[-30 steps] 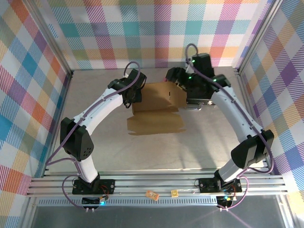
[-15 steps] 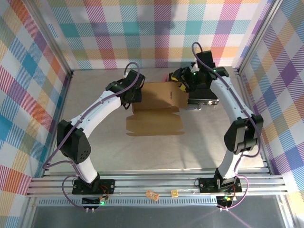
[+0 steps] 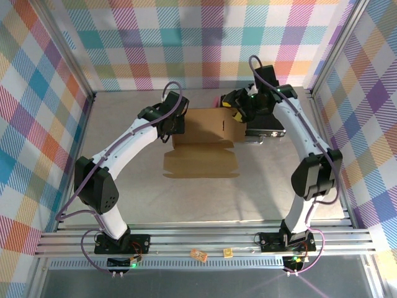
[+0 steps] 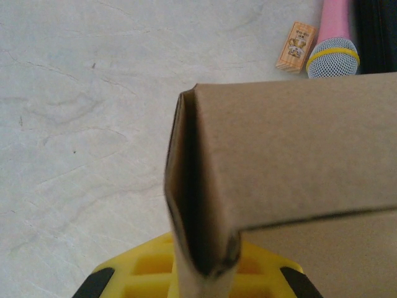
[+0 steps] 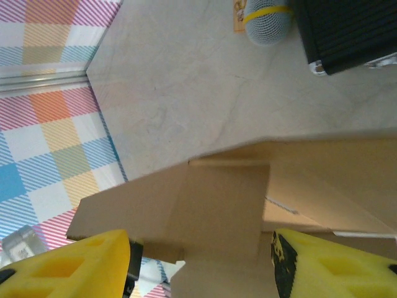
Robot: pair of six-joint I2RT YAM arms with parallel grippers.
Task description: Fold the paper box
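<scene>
Table: the pale grey marbled table top [image 3: 205, 198] is carrying everything.
Paper box: the brown corrugated cardboard paper box [image 3: 201, 146] is lying mid-table between the 2 arms. Its far part is standing up as folded walls, while 1 flat flap is lying toward the arm bases.
Black case: the black rectangular case [image 5: 347, 31] is sitting near the box's right end, under the right arm.
Left gripper: the yellow-fingered left gripper [image 3: 177, 126] is pinching the doubled-over wall at the box's left end, with its jaws pressed together on the cardboard.
Right gripper: the right gripper [image 3: 234, 108] is hanging over the box's far right corner, its yellow fingers [image 5: 74, 264] spread and straddling 1 cardboard tab.
Microphone: the pink-handled microphone [image 4: 333, 56], with a grey mesh head and yellow band, is lying beside the case.
Wooden block: the small printed wooden block [image 4: 296, 46] is lying just beside the microphone's head.
</scene>
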